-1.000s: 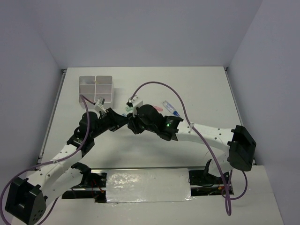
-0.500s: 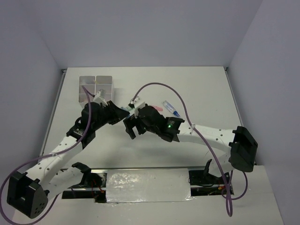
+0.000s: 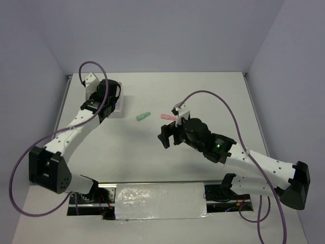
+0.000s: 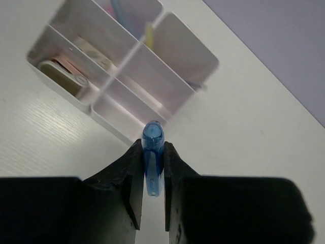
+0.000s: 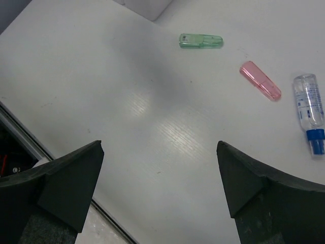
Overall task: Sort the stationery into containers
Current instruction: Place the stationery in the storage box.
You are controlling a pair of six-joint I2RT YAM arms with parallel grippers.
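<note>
My left gripper (image 4: 152, 152) is shut on a short blue capped stick (image 4: 153, 165) that stands up between the jaws, its cap just above the near corner of the containers (image 4: 172, 56). In the top view that gripper (image 3: 108, 99) hangs over the containers (image 3: 119, 109) at the back left and covers most of them. The compartments hold several pieces of stationery (image 4: 71, 79). A green stick (image 3: 143, 116) and a pink stick (image 3: 167, 116) lie mid-table. My right gripper (image 5: 160, 147) is open and holds nothing, near of the green stick (image 5: 201, 40), the pink stick (image 5: 260, 80) and a blue-tipped clear pen (image 5: 311, 109).
The back wall runs close behind the containers. A metal strip (image 3: 157, 201) lines the near table edge between the arm bases. A purple cable (image 3: 213, 96) loops above the right arm.
Both grippers were together mid-table. The left one closed and swung to the back-left containers with the blue stick. The right one opened wide and drew back to the right.
</note>
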